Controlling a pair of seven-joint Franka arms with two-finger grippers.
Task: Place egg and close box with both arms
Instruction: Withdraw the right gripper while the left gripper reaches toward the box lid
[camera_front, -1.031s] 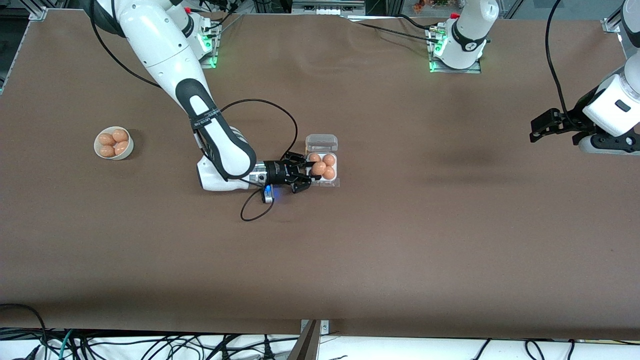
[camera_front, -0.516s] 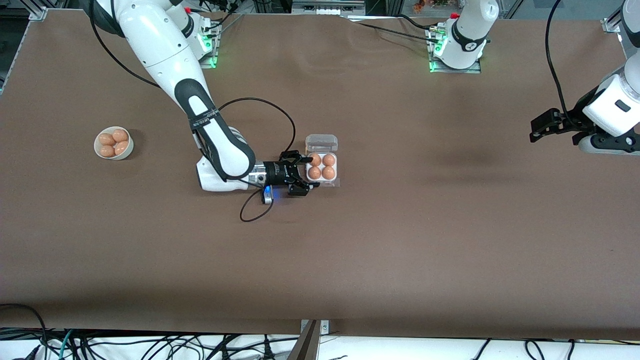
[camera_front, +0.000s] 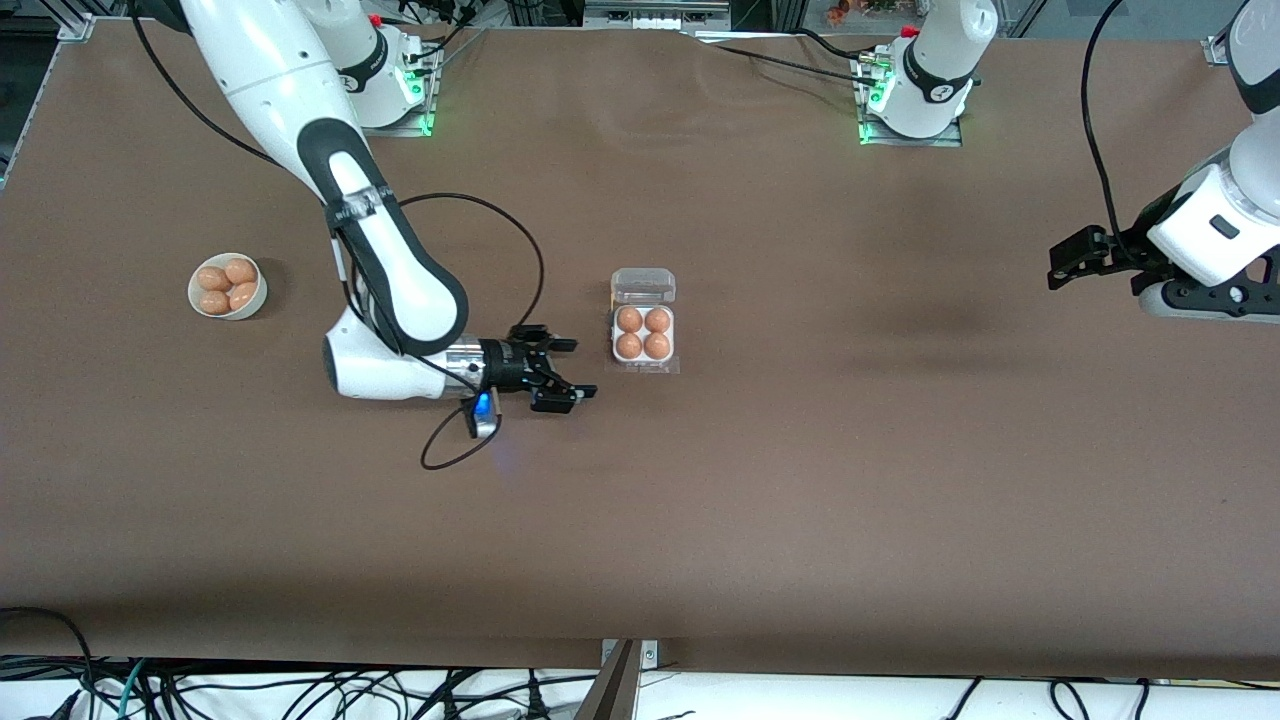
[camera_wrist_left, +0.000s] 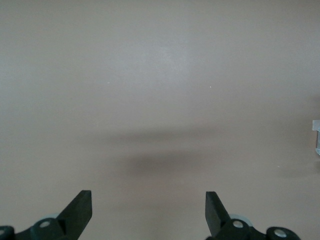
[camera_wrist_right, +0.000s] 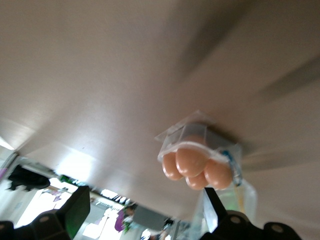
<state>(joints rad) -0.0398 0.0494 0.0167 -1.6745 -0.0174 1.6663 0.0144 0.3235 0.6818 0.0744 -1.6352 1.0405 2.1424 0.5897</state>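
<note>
The box is a white four-cell tray, and its clear lid lies open on the side toward the robots' bases. An orange-tan egg fills every cell. The egg in the cell nearest my right gripper rests free. My right gripper hangs open and empty just off the box, toward the right arm's end of the table. The right wrist view shows the box and its eggs ahead of that open gripper. My left gripper waits open over the left arm's end, with only bare table under it.
A round white bowl with several more eggs stands toward the right arm's end of the table. A black cable loops down from the right wrist onto the brown table.
My right gripper opened and let go of the egg into the box's cell. It then drew back from the box toward the right arm's end. The left arm shifted only slightly.
</note>
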